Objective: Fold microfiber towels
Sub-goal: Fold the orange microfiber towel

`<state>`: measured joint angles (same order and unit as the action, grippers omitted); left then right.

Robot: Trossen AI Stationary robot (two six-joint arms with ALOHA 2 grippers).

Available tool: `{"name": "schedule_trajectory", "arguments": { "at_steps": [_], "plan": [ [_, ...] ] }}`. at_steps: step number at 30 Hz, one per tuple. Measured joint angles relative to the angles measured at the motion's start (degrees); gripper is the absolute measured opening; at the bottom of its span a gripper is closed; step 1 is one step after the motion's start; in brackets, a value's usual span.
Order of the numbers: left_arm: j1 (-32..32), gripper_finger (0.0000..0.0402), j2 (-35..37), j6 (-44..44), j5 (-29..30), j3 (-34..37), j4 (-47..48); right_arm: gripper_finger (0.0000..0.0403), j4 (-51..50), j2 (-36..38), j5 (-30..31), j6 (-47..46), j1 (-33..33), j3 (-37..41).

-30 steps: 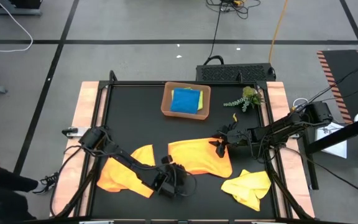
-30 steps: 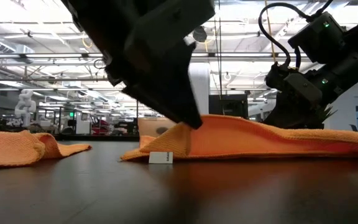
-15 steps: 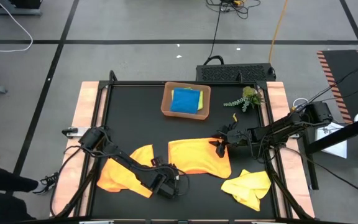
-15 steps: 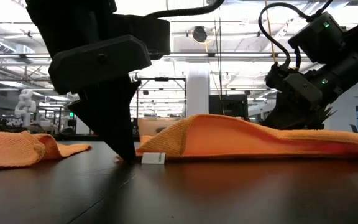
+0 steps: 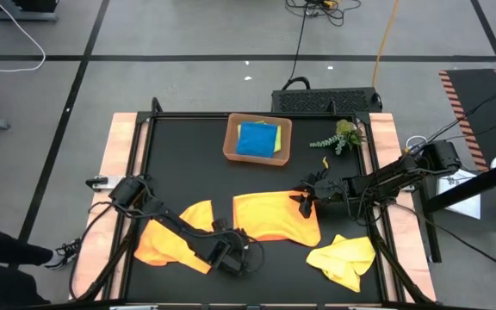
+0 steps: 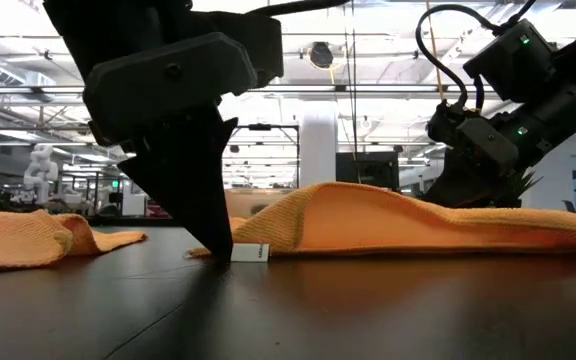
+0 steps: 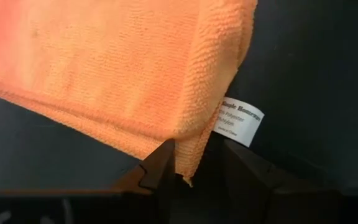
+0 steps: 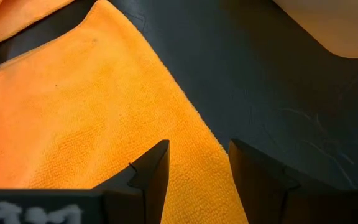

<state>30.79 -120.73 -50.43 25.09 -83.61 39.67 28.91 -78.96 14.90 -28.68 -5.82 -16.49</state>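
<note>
An orange microfiber towel (image 5: pixel 274 215) lies spread in the middle of the black table, humped in the low view (image 6: pixel 368 215). Its near left corner (image 7: pixel 188 168), which carries a white label (image 7: pixel 241 121), lies between the fingers of my open left gripper (image 7: pixel 197 168). That gripper's tip stands on the table (image 6: pixel 220 250). My right gripper (image 8: pixel 194 168) stays open over the same towel's far right edge (image 8: pixel 210 140); whether it touches, I cannot tell. A second orange towel (image 5: pixel 175 237) lies crumpled at the near left, a yellow one (image 5: pixel 343 258) at the near right. My left gripper stands astride the middle towel's near left corner (image 7: pixel 185 158), slanting steeply down from the table's near left. One finger (image 7: pixel 160 165) lies against the corner's edge. The other finger (image 7: pixel 244 168) stands apart from it. The corner rests on the table.
A shallow brown tray (image 5: pixel 231 142) at the far middle holds folded blue (image 5: pixel 257 139) and lime green towels. A green plant sprig (image 5: pixel 338 138) lies at the far right. Bare black table stretches along the near edge.
My left gripper has drawn back off the towel's corner toward the table's left and sunk. It has tipped more steeply down, so its tip now stands on the table beside the label. The corner that rose against the gripper lies low again.
</note>
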Motion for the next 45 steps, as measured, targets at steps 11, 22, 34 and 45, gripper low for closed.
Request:
{"name": "schedule_trajectory", "arguments": {
  "at_steps": [11,22,34,45],
  "plan": [
    [0.0,0.0131,0.0,8.6,1.0,0.0,-11.9,0.0160,0.0,0.0,0.0,-0.1,0.0,0.0],
    [0.0,0.0131,0.4,11.4,3.1,0.0,-12.7,0.0160,0.0,0.0,0.0,-0.5,0.0,0.0],
    [0.7,0.0131,2.5,11.6,-1.0,-0.1,-11.9,0.0160,0.0,0.0,0.0,-0.6,0.0,0.0],
    [3.0,0.0131,4.7,15.8,8.5,-0.1,-14.8,0.0160,0.0,0.0,0.0,-0.9,0.0,0.0]
  ]
}}
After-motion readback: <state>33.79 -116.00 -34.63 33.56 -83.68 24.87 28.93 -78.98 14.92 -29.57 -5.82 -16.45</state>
